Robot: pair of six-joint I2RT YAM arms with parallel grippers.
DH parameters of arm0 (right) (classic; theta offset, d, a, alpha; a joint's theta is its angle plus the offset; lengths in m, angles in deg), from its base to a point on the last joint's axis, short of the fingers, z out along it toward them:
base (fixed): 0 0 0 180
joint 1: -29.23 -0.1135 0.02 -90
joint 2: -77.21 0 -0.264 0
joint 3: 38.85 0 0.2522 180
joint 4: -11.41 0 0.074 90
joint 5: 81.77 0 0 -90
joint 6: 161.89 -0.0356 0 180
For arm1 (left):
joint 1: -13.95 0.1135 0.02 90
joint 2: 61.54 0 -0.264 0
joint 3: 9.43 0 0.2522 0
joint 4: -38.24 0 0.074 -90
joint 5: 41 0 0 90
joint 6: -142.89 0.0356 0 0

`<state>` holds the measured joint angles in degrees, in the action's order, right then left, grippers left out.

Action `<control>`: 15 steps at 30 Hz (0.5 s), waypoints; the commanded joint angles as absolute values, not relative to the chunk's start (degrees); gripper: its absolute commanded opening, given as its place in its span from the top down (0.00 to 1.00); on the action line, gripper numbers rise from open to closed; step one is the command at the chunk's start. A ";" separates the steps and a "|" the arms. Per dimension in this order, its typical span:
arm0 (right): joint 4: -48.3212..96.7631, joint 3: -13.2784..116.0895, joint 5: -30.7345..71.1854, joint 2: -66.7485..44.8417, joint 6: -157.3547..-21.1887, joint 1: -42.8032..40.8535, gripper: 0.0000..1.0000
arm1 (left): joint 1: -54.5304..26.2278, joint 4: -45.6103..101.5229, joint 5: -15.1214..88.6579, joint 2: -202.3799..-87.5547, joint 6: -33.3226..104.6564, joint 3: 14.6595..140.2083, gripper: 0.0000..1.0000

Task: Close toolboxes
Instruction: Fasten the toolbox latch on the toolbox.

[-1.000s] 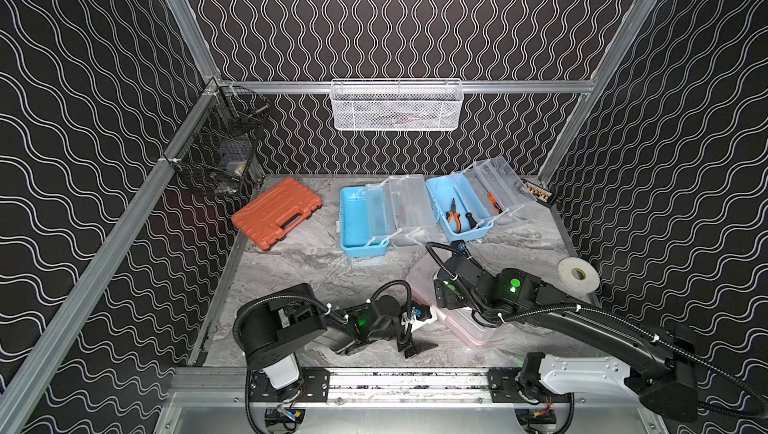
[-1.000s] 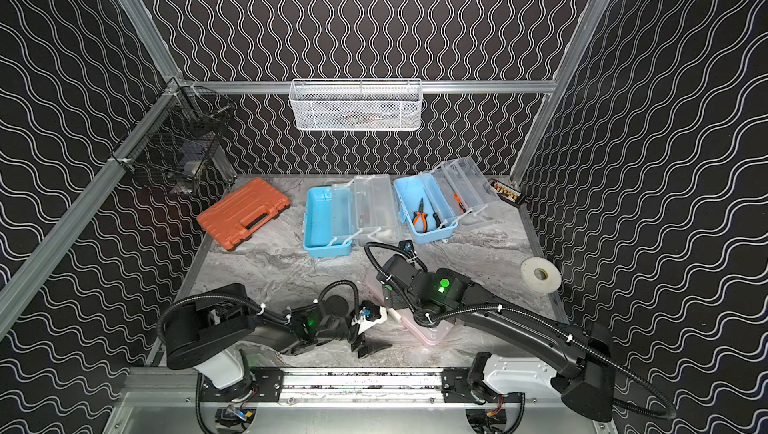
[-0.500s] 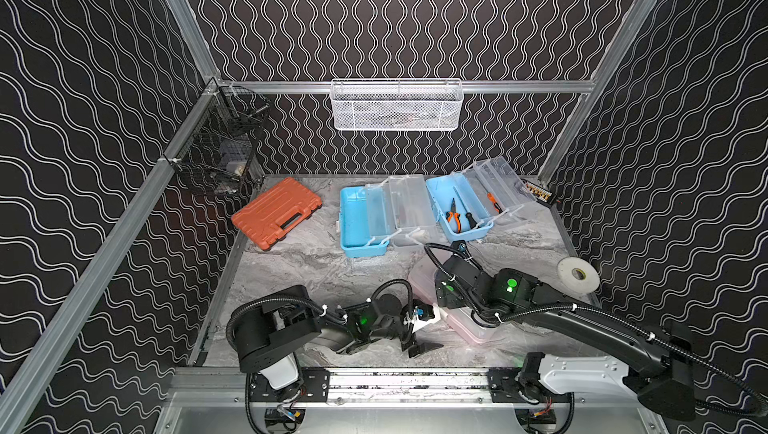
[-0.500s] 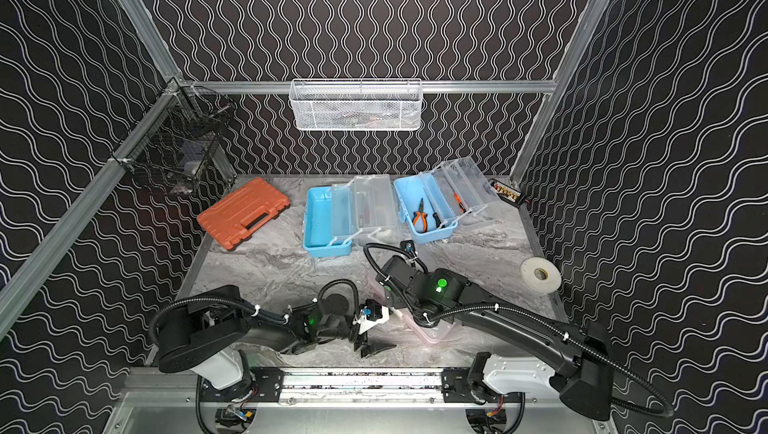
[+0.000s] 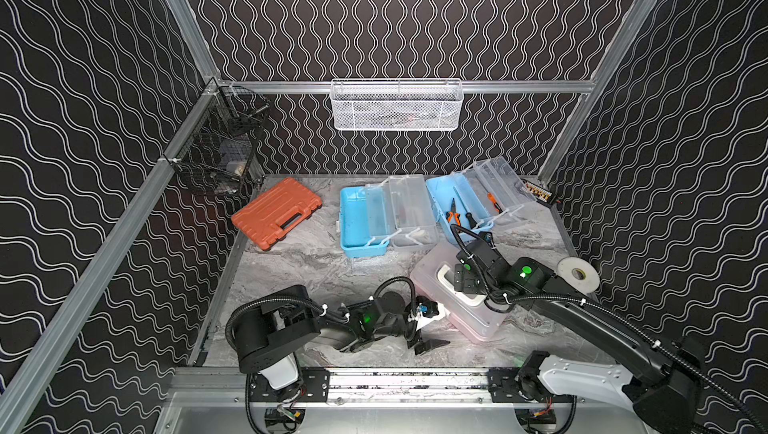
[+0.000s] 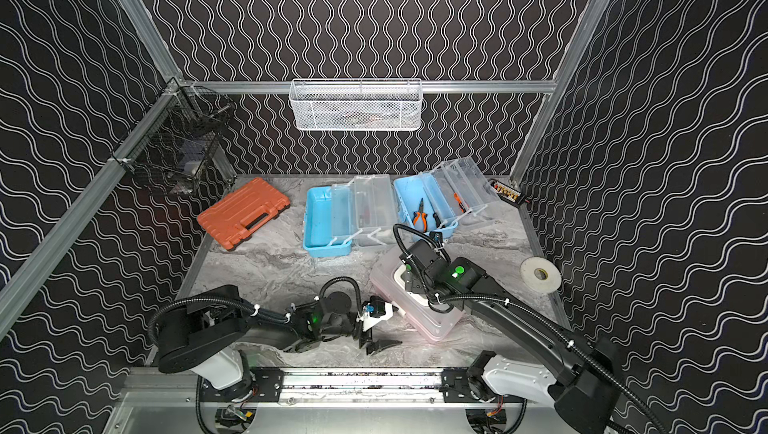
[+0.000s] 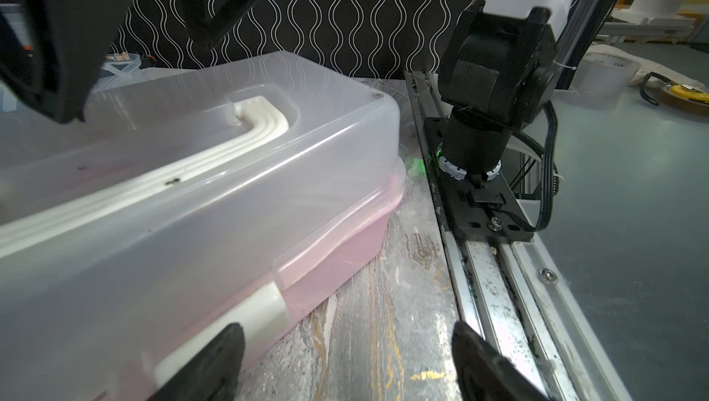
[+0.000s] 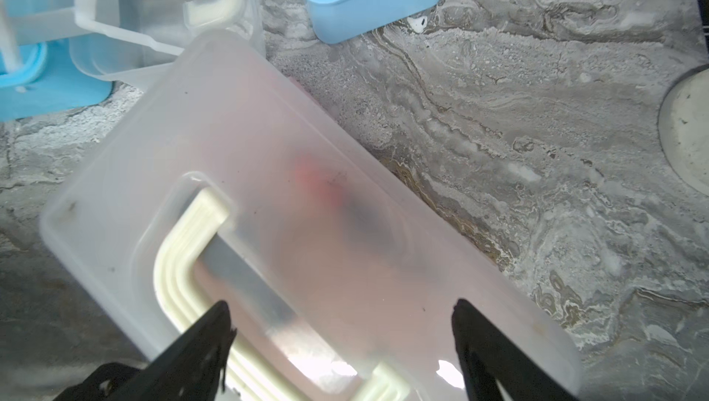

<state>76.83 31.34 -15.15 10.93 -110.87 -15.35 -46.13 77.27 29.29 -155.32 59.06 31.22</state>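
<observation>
Left wrist view shows white latch (image 7: 245,314) on pink toolbox (image 7: 337,257), left gripper (image 7: 345,341) wide beside it, right wrist view shows blue toolbox (image 8: 383,7) beyond, right gripper (image 8: 341,314) wide over lid (image 8: 307,142).

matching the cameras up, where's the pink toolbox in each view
Top view: pink toolbox front, right of centre
Top view: pink toolbox front, near centre
Left wrist: pink toolbox fills the left
Right wrist: pink toolbox diagonal through centre
Shared landmark: its white handle

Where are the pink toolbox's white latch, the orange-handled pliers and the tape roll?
white latch (image 7: 245,314): left wrist view, middle of the clasp.
orange-handled pliers (image 6: 419,217): a top view, on the orange handles.
tape roll (image 5: 567,271): a top view, white face beside the hole.
</observation>
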 commanded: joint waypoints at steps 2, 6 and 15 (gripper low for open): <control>74.87 30.86 -11.80 9.06 -109.44 -14.13 0.10 | -46.34 78.08 29.13 -156.50 60.64 32.19 0.11; 73.48 30.11 -10.20 8.15 -109.08 -13.27 0.10 | -46.70 78.92 30.35 -154.98 60.60 30.80 0.11; 72.59 29.50 -8.66 7.38 -108.21 -11.82 0.10 | -46.78 75.69 35.11 -149.63 65.02 25.18 0.11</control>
<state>71.50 30.07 -12.94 7.78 -107.83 -12.01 -46.72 76.55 32.90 -149.81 61.77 25.69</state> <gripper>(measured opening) 0.904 0.887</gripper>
